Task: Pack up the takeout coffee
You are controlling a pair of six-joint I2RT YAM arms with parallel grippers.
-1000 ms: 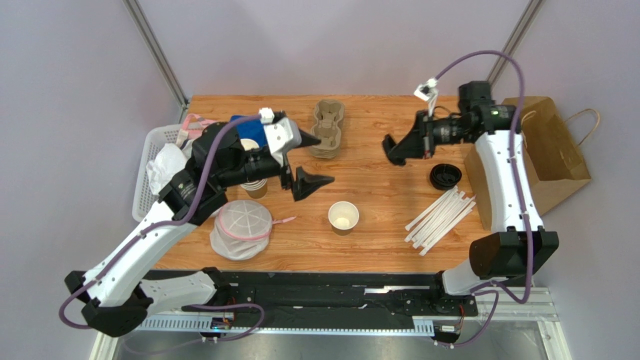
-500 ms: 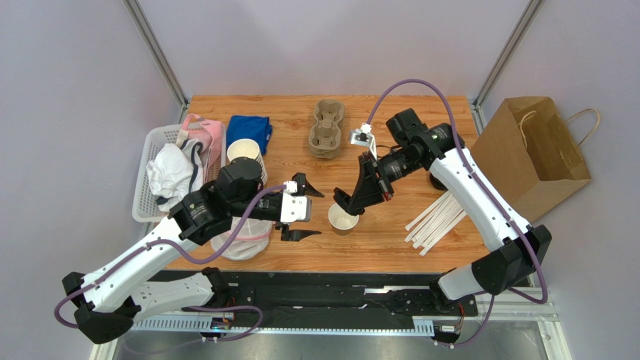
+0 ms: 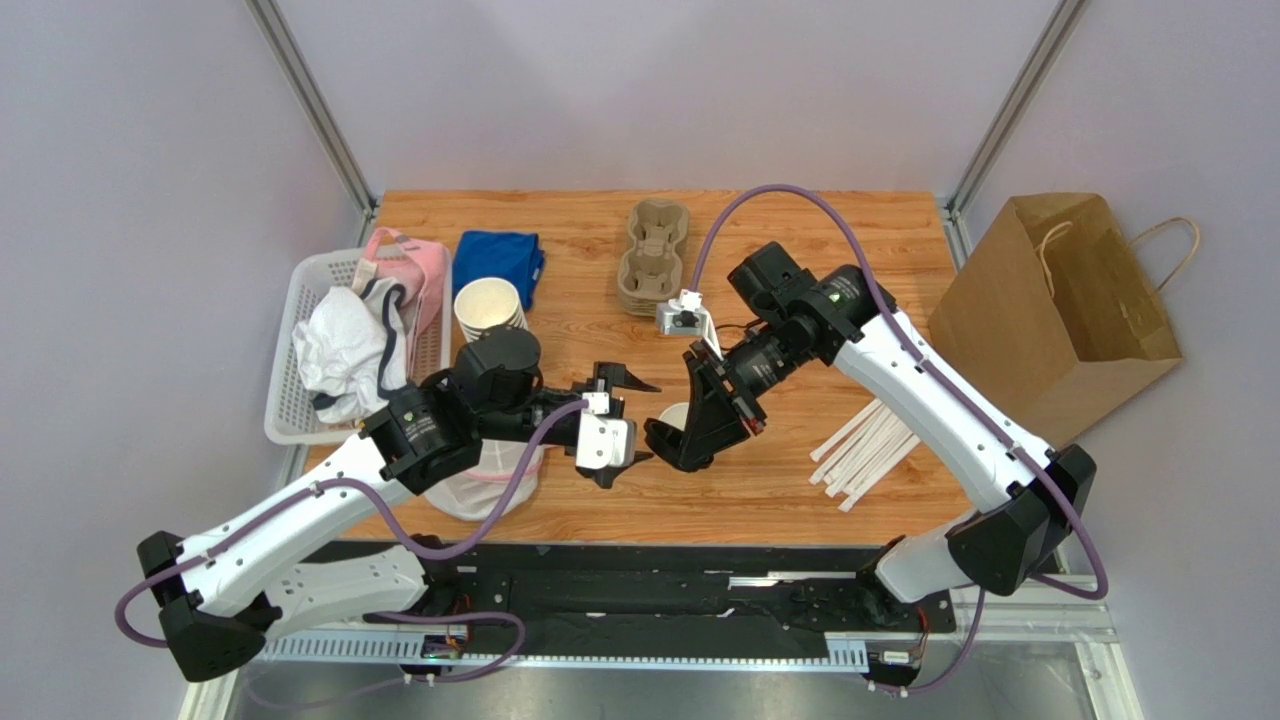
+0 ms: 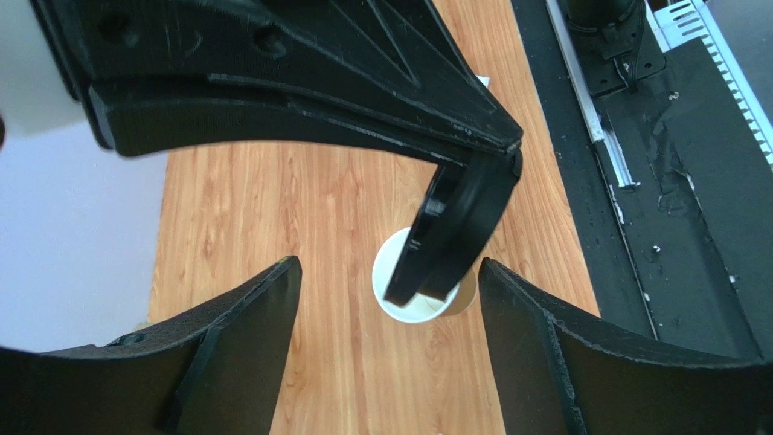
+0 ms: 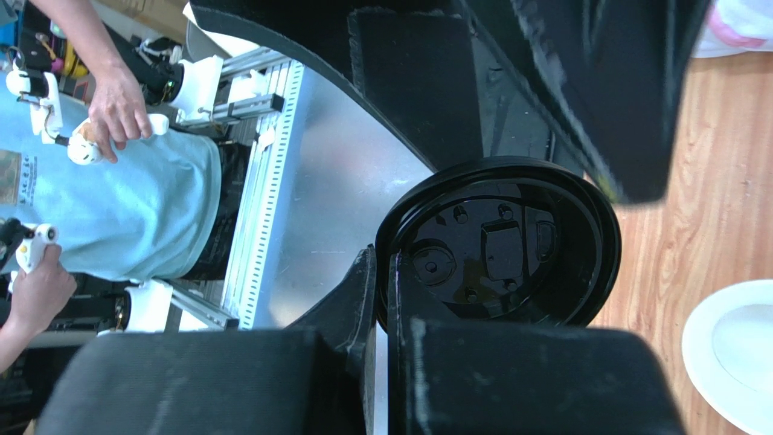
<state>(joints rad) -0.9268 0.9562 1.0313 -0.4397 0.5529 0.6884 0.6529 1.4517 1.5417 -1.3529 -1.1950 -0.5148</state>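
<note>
Both arms closed in on table (image 3: 759, 503) centre-near since 0.5 s ago. L gripper (image 4: 388, 272) jaws apart, facing the black lid. R gripper (image 5: 382, 281) clamped on black lid (image 5: 499, 240), tilted over cup mouth. Cup carrier (image 3: 655, 255) at far edge; paper bag (image 3: 1074, 300) beside right edge.

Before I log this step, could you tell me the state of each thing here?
Cup: upright, lidless.
Black lid: gripped, tilted, not on cup.
Right gripper: jaws shut on black lid.
Left gripper: jaws open, empty.
Paper bag: upright, open.
Cup carrier: empty.
</note>
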